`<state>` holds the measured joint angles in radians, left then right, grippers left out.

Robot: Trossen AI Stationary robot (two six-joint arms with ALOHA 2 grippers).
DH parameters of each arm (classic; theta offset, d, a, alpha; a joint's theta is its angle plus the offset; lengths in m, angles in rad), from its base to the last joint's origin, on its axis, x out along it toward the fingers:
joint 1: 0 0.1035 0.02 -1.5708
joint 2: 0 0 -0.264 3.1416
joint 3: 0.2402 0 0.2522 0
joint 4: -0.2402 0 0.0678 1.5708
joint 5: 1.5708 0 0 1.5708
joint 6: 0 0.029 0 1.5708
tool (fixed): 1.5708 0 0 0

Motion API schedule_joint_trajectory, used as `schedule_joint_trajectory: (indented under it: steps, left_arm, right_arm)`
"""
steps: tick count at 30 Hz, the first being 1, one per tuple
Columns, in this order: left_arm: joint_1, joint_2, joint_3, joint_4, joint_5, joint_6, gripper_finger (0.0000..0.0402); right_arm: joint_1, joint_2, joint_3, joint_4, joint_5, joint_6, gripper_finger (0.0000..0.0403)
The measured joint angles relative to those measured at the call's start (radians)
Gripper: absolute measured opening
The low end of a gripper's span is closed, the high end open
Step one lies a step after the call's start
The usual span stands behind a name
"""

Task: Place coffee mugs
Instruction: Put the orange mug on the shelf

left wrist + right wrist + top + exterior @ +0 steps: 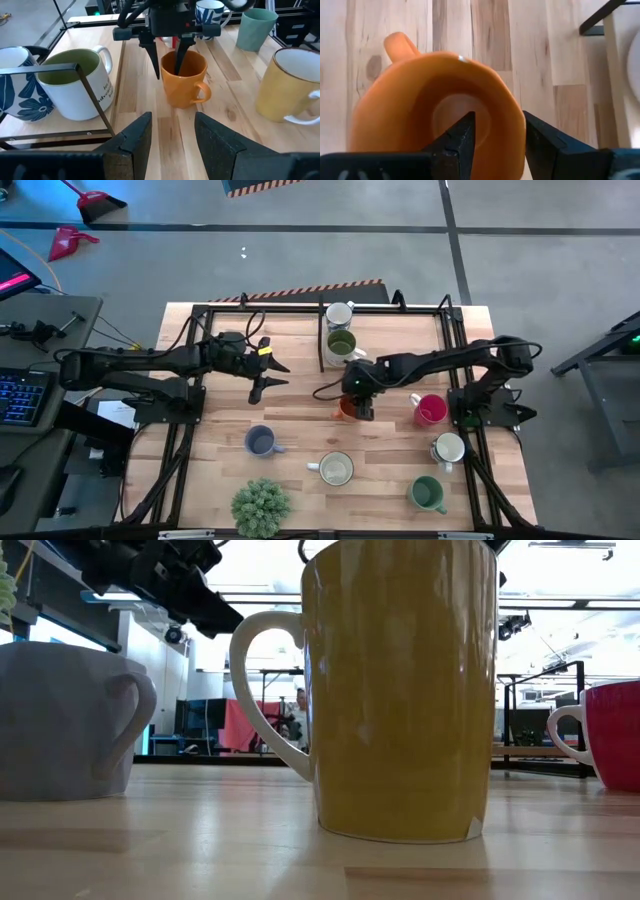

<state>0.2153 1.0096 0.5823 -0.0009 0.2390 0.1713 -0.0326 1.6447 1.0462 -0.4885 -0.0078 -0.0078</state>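
Note:
An orange mug (345, 411) stands upright on the wooden table near its middle, handle (400, 44) free. My right gripper (356, 402) is over it, pointing steeply down and open. One finger (462, 137) stands inside the mug and the other finger (545, 145) outside, with the rim wall (512, 117) between them; I see no touch. My left gripper (270, 378) hovers open above the table to the left, pointing toward the orange mug (182, 85). Other mugs stand around the table.
A white mug with an olive inside (341, 345) and a blue-patterned mug (338, 313) stand at the far edge by the black frame (90, 95). Magenta (430, 409), white (448, 447), green (427, 494), cream (335, 469) and blue-grey (260, 442) mugs and a plant (262, 507) stand nearer.

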Motion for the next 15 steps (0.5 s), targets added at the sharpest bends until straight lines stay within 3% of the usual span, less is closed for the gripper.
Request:
schedule_joint_trajectory:
  steps: [15]
  left_arm:
    - [0.0, 0.0, 0.0, -0.006, 0.001, -0.002, 0.0138]
  right_arm:
    - [0.0, 0.05, 0.0, 0.041, 0.0, 0.01, 0.0125]
